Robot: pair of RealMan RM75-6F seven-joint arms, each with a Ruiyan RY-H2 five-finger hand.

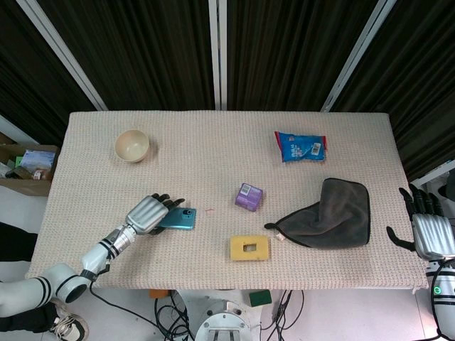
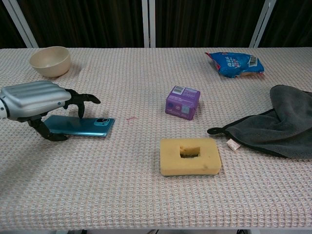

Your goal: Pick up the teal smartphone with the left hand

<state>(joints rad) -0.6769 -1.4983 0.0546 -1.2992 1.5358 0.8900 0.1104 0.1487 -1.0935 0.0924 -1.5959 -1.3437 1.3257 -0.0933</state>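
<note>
The teal smartphone lies at the front left of the table, its camera end pointing right. My left hand covers its left half. The fingers arch over the far long edge and the thumb presses against the near edge, so the phone is pinched between them. It looks tipped up a little along its near edge while its right end stays on the cloth. My right hand hangs beyond the table's right edge, fingers apart and holding nothing.
A beige bowl stands behind the left hand. A purple box and a yellow sponge sit mid-table. A grey cloth and a blue packet lie to the right.
</note>
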